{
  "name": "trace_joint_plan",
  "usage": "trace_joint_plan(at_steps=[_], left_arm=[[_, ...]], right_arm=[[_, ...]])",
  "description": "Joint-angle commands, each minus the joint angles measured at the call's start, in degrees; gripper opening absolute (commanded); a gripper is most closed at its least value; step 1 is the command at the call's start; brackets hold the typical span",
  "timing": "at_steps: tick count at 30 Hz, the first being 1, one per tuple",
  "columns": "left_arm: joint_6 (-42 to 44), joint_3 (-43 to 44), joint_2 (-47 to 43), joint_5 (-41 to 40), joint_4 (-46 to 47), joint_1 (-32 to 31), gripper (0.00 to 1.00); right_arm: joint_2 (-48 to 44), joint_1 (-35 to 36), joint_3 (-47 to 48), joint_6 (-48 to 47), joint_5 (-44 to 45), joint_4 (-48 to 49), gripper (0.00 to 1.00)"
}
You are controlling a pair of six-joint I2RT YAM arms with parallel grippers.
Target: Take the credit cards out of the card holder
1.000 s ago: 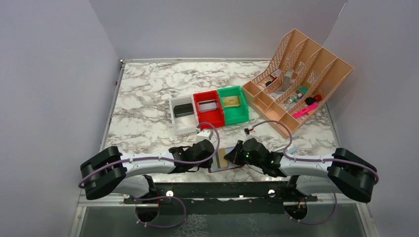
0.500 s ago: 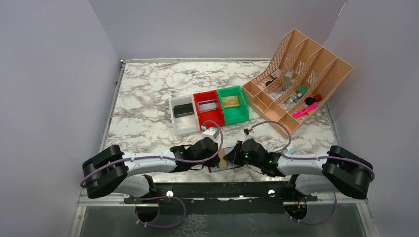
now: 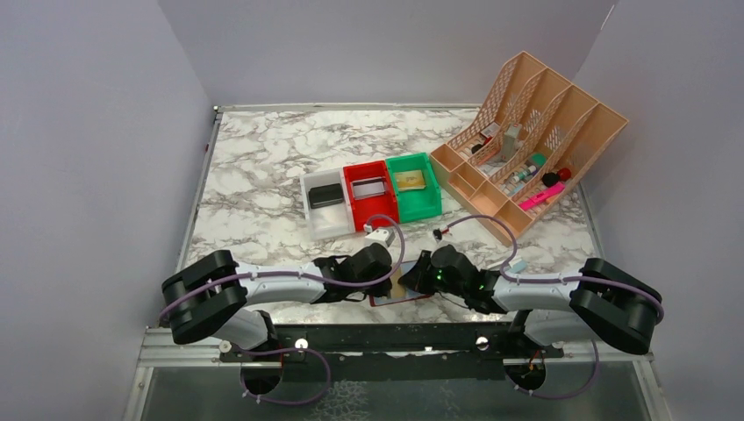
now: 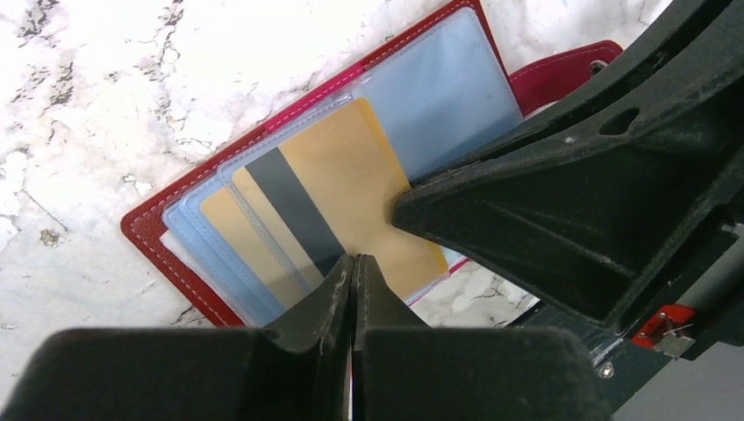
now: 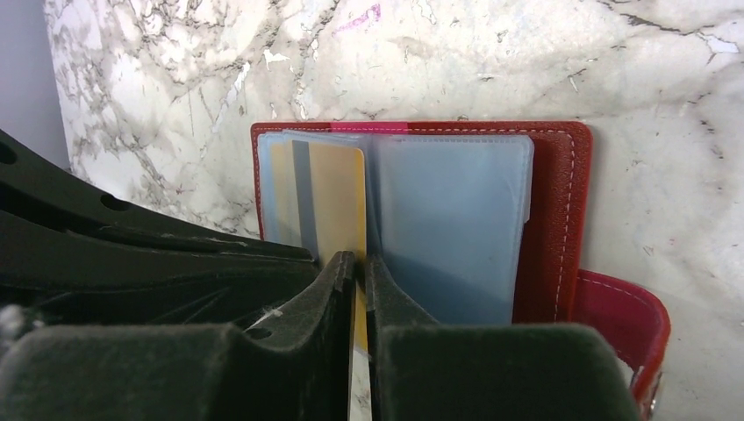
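Observation:
The card holder (image 4: 149, 230) lies open at the table's near edge, dark red with light-blue pockets; it also shows in the right wrist view (image 5: 561, 219) and the top view (image 3: 405, 296). A gold card (image 4: 368, 184) with a black stripe sticks partly out of a pocket. My right gripper (image 5: 360, 260) is shut on the edge of this gold card (image 5: 338, 193). My left gripper (image 4: 353, 260) is shut, its tips on the card beside the black stripe. A second gold card (image 4: 230, 235) sits in a pocket. Both grippers meet over the holder in the top view.
Three small bins stand mid-table: a white one (image 3: 329, 219) with a black card, a red one (image 3: 375, 210) with a silver card, a green one (image 3: 421, 203) with a gold card. A peach desk organizer (image 3: 526, 140) stands at the back right.
My left arm has moved right and its gripper has come onto the card holder. My right gripper has stayed at the holder's gold card.

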Motion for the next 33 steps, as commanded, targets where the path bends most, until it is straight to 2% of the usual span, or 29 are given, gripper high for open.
trace_joint_plan(at_steps=[1,4,11,14,22,33], left_arm=[[0.1,-2.9,-0.3,-0.5,-6.2,-0.1,0.03],[0.2,-2.9,-0.7,-0.9,-6.4,-0.1,0.03],[-0.4,-3.6,-1.3,-2.1,-7.2,-0.1,0.03],[-0.4,-3.6,-0.9,-2.1,-7.3,-0.1,0.03],[-0.2,-3.5,-0.6,-1.6,-6.9,-0.2,0.03],[-0.5,-3.9,-1.5,-1.7,-6.8,-0.2,0.03]], right_arm=[[-1.2,-0.2,-0.5,-0.1,-2.0,2.7,0.09],[-1.8,-0.7,-1.9,0.4,-2.7,4.8,0.01],[-5.1,-2.6,-4.5,1.3,-1.7,3.8,0.01],[-5.5,-3.2,-5.0,0.9,-3.0,4.8,0.03],[-2.6,-3.5,-4.6,0.9,-6.1,8.1,0.19],[-4.3,-4.6,-6.6,2.6,-6.3,9.3,0.22]])
